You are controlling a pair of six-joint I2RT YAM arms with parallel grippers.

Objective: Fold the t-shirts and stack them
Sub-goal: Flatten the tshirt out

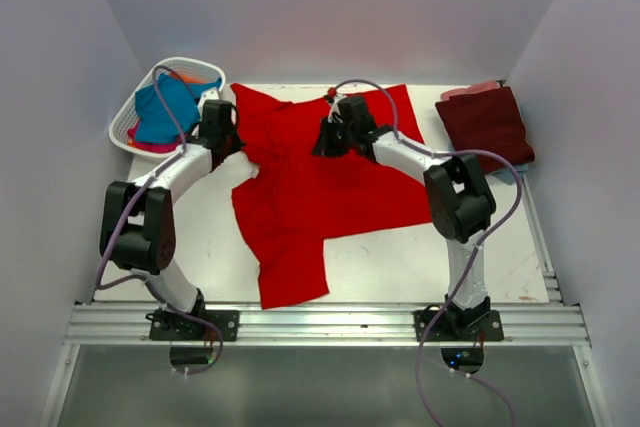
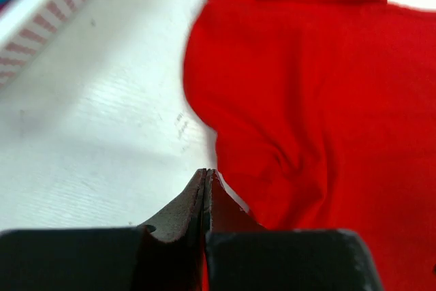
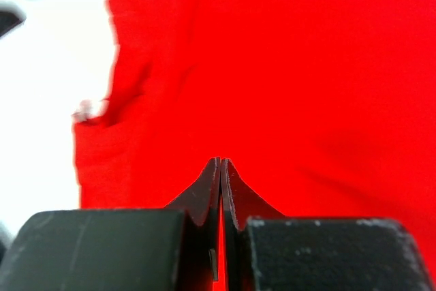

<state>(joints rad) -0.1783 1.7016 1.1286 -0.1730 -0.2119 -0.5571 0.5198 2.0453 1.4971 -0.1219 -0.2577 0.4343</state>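
Left gripper [image 2: 206,172] shut and empty above the left edge of the red t-shirt [image 1: 320,187], cloth spreading ahead and to its right, right gripper [image 3: 221,161] shut and empty above the same shirt, red all around its fingertips, maroon t-shirt [image 1: 488,122] well off to its right

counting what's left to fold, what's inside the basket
In the basket, a teal shirt on top, pink cloth and orange cloth peeking at its edges. Whatever lies beneath is covered.
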